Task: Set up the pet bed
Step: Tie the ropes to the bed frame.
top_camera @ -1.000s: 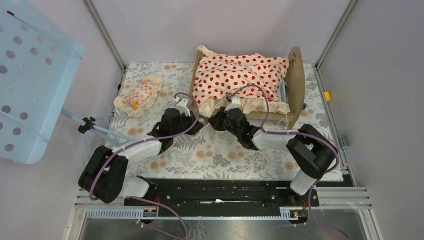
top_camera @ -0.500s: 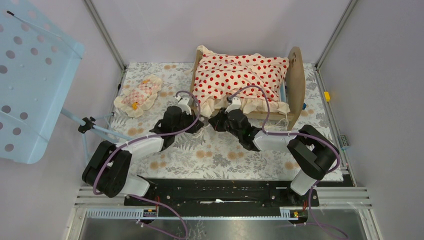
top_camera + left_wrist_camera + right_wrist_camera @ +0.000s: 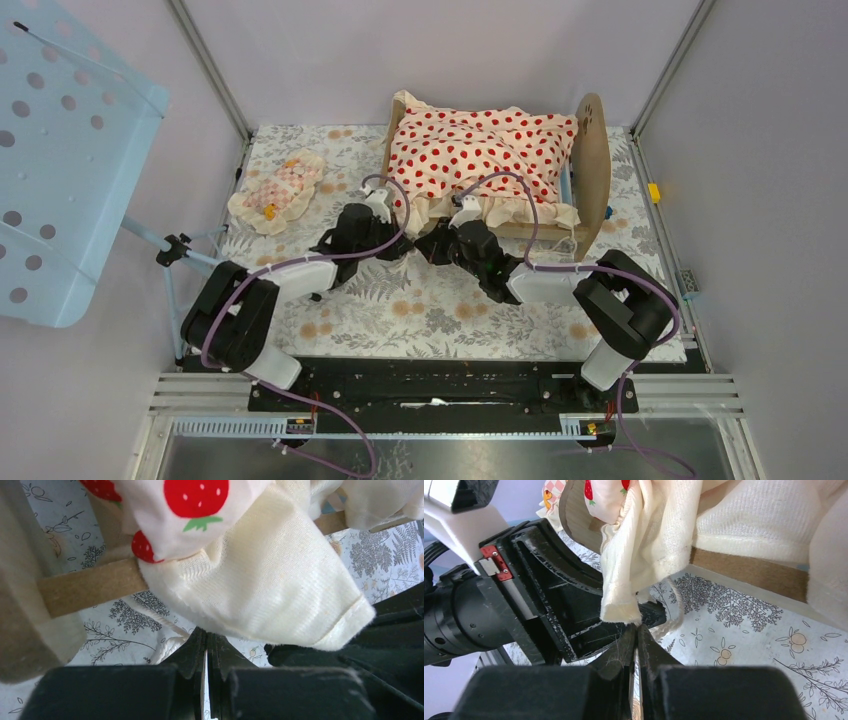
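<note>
One light-wood pet bed (image 3: 593, 165) stands at the far middle of the floral-clothed counter (image 3: 440, 310), holding one strawberry-print cream blanket (image 3: 470, 150) that spills over its near rail; one pink checked pillow (image 3: 278, 190) lies well apart, to the left. Two hands at that rail: left hand (image 3: 206, 647) closed tight; right hand (image 3: 636, 635) closed, blanket hem at its tips, grip indiscernible. Pale lilac walls (image 3: 450, 50); one blue perforated panel (image 3: 60, 170) at left.

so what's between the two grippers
A cream ruffled corner of the blanket, hanging off the pet bed between left gripper and right gripper; the right wrist view shows it best.
</note>
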`<state>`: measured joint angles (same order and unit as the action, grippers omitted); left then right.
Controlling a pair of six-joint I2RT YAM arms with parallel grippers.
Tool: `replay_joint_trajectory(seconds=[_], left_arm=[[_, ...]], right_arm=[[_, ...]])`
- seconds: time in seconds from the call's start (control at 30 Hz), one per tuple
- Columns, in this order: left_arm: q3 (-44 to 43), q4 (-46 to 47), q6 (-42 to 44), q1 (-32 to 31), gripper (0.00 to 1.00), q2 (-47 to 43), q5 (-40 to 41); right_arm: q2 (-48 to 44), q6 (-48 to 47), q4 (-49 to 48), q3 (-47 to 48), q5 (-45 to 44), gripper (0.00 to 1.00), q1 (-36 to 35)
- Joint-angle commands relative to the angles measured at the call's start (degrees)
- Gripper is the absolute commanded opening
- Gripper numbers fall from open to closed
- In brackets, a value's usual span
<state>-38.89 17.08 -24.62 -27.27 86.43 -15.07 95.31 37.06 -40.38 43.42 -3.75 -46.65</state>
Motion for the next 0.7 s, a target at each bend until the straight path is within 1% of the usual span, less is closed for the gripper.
replay_joint_trajectory(seconds=[0.0,0.27,0.4,0.53,0.6,0.67], left_arm=[[-3.4,1.2,1.5,0.3,0.00,1.7,-2.2],[-5.9,0.4,3.3,0.2,0.00,5.5,-6.7],[-5.9,1.4,4.6,0.1,0.00,6.2,-9.4],[-3.7,6.0,5.6,-0.1,0.00,5.0,-12.3],[-2.3,8.9,6.0,-0.3,0.00,4.5,-13.2],[-1.8,10.5,6.1,-0.3,0.00,4.4,-13.7]], right_arm=[[-1.8,-1.7,-3.5,0.6,1.3,0.08,0.2],[-1.7,-2.6,-3.2,1.1,2.4,0.12,0.3],[-1.9,-3.2,-2.7,1.1,2.7,0.15,0.3],[-2.5,-3.5,-2.1,0.7,2.3,0.24,0.3],[-2.9,-3.5,-1.6,0.3,1.7,0.31,0.2],[-3.7,-3.8,-1.4,-0.2,1.3,0.36,0.2]])
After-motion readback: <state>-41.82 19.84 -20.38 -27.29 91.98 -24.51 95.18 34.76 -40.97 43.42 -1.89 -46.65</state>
